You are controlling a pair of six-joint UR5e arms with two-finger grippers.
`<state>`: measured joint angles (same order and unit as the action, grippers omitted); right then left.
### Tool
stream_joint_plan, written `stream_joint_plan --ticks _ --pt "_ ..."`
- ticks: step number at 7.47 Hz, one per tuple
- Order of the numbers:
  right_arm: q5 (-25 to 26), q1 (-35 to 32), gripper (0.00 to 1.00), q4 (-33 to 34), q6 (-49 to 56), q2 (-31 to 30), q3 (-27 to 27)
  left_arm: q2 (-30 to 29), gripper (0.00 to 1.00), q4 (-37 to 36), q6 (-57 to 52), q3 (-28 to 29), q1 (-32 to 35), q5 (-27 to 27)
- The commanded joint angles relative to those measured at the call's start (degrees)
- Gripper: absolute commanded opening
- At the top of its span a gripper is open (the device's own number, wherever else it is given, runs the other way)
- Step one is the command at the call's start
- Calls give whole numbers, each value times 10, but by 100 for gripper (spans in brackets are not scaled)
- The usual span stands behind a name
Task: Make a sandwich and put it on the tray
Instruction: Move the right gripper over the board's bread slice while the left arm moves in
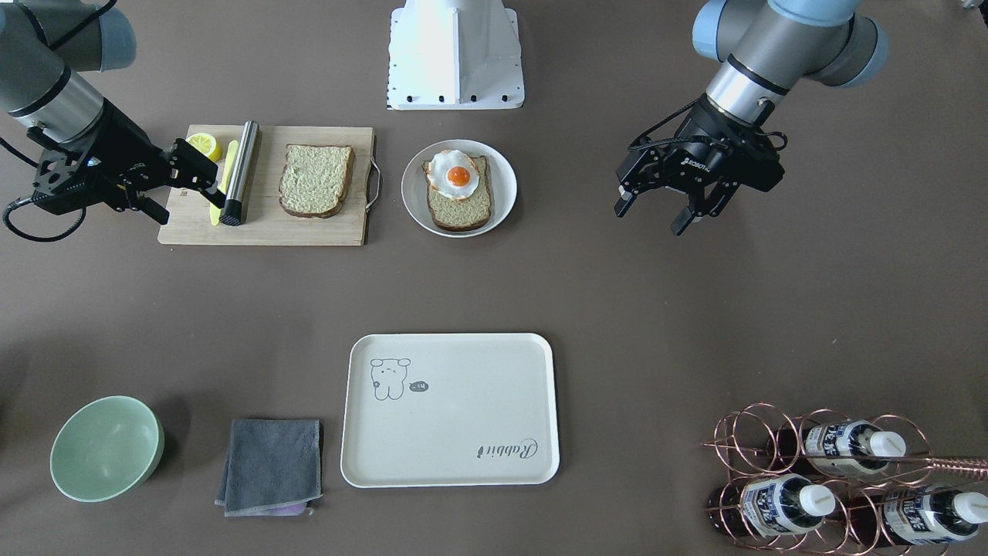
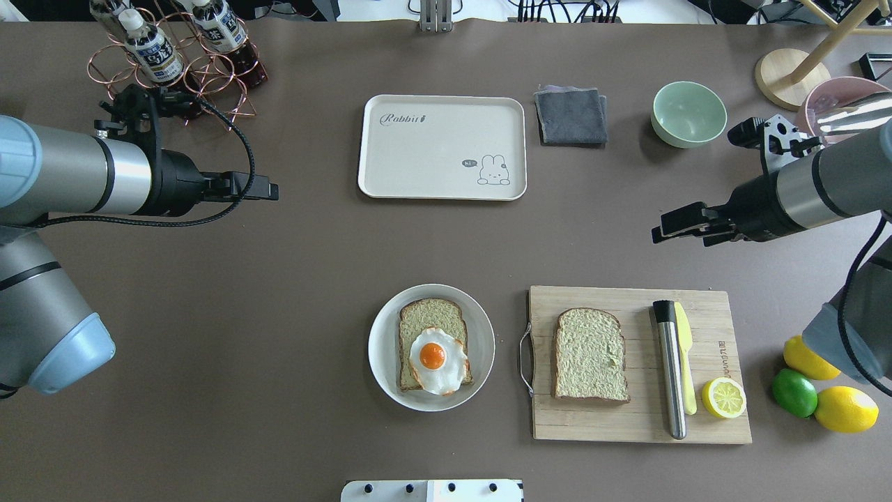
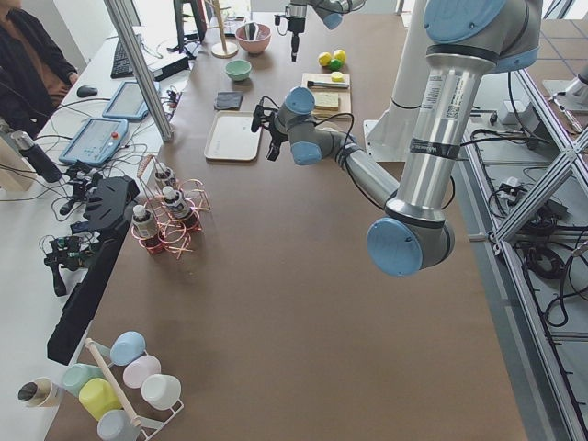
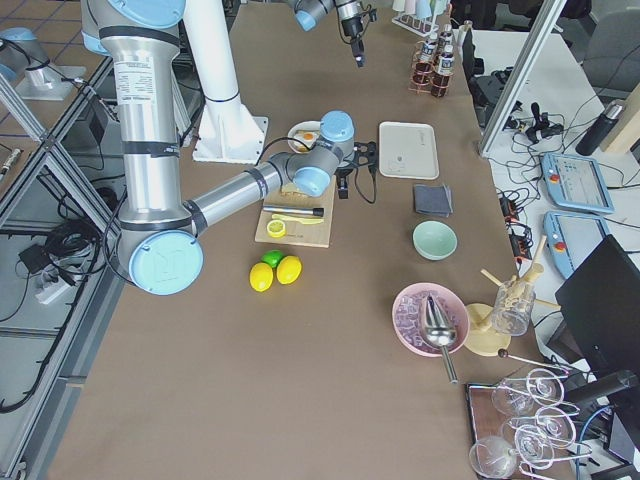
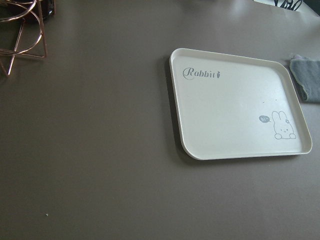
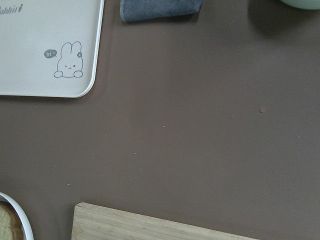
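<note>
— Wooden cutting board (image 1: 309,228), front view: what's on it?
— One bread slice (image 1: 315,180), a steel cylinder (image 1: 239,170), a yellow knife (image 1: 228,158) and a lemon half (image 1: 204,144). The right gripper (image 1: 193,208) hovers at that end, fingers apart.
— The fried egg (image 1: 454,175)?
— On the second slice (image 1: 463,210), on the plate (image 1: 502,189). The left gripper (image 1: 651,218) hangs beside it, fingers spread, holding nothing.
— Overhead?
— The tray (image 2: 439,150) lies well apart from the plate, brown tabletop between. A grey cloth (image 2: 570,115) sits just beside the tray.

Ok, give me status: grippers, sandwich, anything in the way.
Left gripper open, right gripper open, both holding nothing. Egg on bread slice on plate; second slice on cutting board; tray bare. Nothing between plate and tray.
</note>
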<state>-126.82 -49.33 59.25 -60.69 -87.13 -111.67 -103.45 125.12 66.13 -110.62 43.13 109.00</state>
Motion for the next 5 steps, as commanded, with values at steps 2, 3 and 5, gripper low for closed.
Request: stream_joint_plan --ticks 2,3,5 --pt "95 119 100 -31 -70 -1 0 -1 98 0 0 5 -14 -15" --pt "125 149 100 -49 -98 -1 0 0 98 0 0 6 -16 -28" --pt "156 189 100 -67 -123 -7 -2 0 98 0 0 5 -22 -35"
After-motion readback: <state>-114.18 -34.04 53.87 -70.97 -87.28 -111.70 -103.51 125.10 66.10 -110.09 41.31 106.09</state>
